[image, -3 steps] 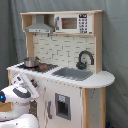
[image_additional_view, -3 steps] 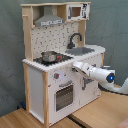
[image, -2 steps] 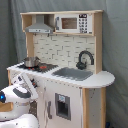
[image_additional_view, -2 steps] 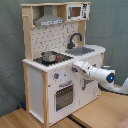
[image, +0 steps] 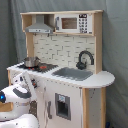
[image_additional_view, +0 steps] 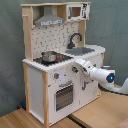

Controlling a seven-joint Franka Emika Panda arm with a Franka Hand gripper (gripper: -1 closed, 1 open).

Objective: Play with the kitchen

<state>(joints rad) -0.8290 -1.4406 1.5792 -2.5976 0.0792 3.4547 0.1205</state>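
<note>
The kitchen [image: 65,65] [image_additional_view: 60,60] stands on the wood tabletop [image_additional_view: 95,112] before a grey curtain [image: 116,50]. A small pot [image_additional_view: 49,56] sits on its stovetop, near the worktop's end. The claw [image_additional_view: 76,66] is at the kitchen's front by the knobs; I cannot tell how it is set.
</note>
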